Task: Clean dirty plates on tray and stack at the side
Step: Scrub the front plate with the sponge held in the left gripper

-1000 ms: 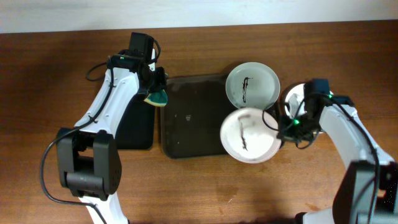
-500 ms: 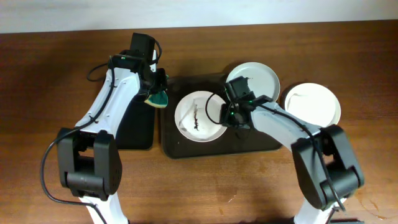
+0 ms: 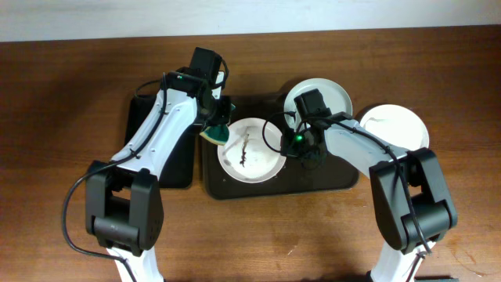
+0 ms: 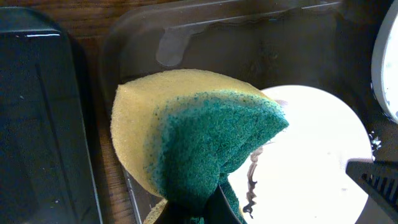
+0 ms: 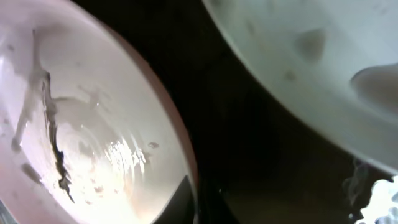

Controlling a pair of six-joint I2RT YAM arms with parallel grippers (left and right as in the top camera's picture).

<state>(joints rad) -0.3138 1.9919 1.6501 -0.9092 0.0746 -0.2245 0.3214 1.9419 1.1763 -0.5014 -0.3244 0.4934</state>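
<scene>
A white plate with a dark smear lies in the left half of the dark brown tray. My right gripper is shut on its right rim; in the right wrist view the rim runs between my fingers. My left gripper is shut on a yellow and green sponge, held just over the plate's left edge. The left wrist view shows the sponge beside the smeared plate. A second plate sits at the tray's back right. A third plate lies on the table to the right.
A smaller black tray lies left of the brown tray, under my left arm; it also shows in the left wrist view. My right arm crosses over the second plate. Wooden table surrounds everything.
My right gripper has carried the smeared plate from over the tray's right side to its left half. My left arm has moved right, bringing the sponge to the plate's left edge.
</scene>
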